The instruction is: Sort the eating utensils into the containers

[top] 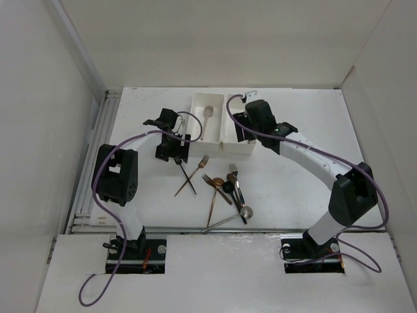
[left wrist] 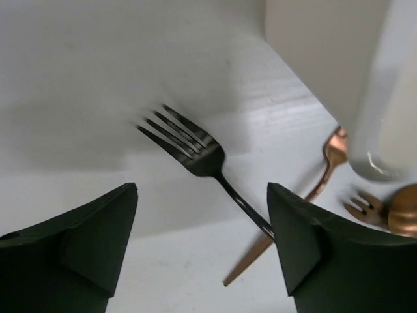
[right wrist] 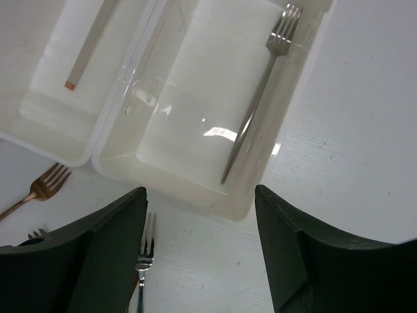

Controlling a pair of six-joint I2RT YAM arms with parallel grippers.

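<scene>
1. Nearest the arm bases, a heap of forks and spoons (top: 227, 189) in silver, copper and black lies on the white table (top: 300, 130), at 6 o'clock from the two bins. A silver spoon (top: 245, 211) marks its near edge.
2. At about 9 o'clock from the heap, a black fork (left wrist: 195, 147) lies flat on the table, crossed by a copper fork (left wrist: 331, 156).
3. The left gripper (left wrist: 202, 195) hangs over the black fork with its fingers released and spread wide, grasping nothing. In the wrist view the tines point to 11 o'clock and the handle runs toward 5 o'clock, passing out of sight behind the right-hand finger. Whether that finger touches the handle cannot be told.
4. The right gripper (right wrist: 201, 195) hovers at the near wall of the right bin (right wrist: 195, 192), its fingers released and empty. A small silver fork (right wrist: 144, 251) lies on the table beneath, close to the left-hand finger.
5. The right bin holds one long silver fork (right wrist: 257, 104) along its 3 o'clock wall, tines toward 12 o'clock.
6. The left bin (top: 197, 130) touches the right bin on its 9 o'clock side. It holds a pale-handled spoon (top: 207, 117), bowl toward 12 o'clock.
</scene>
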